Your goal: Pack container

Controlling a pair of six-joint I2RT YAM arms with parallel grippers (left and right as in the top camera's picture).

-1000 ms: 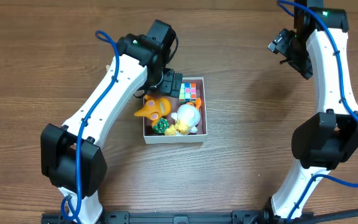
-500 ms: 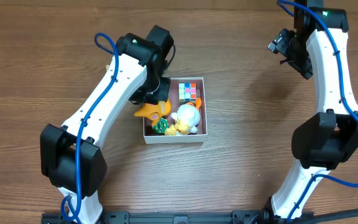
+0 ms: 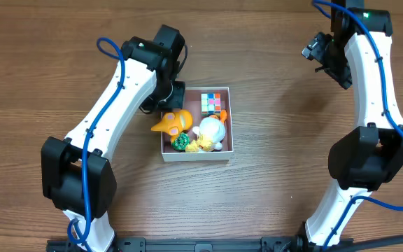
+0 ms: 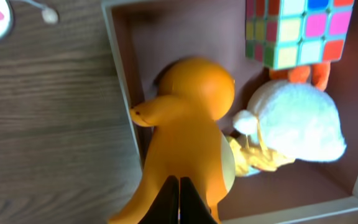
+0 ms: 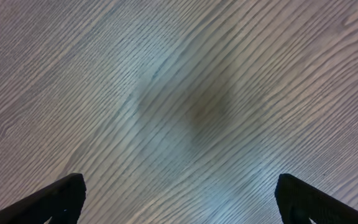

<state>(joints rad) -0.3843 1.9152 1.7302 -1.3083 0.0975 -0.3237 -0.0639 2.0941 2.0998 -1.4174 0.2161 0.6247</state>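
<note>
Overhead cam looks straight down on whole table (image 3: 271, 203). Left wrist cam sits close over container (image 4: 122, 93), shared w/ overhead. Right wrist cam faces table only

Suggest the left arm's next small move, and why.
Probably nudge the orange toy rightward with the shut left gripper. The toy's pointed end overhangs the left wall of the container, so it is not fully inside.
</note>
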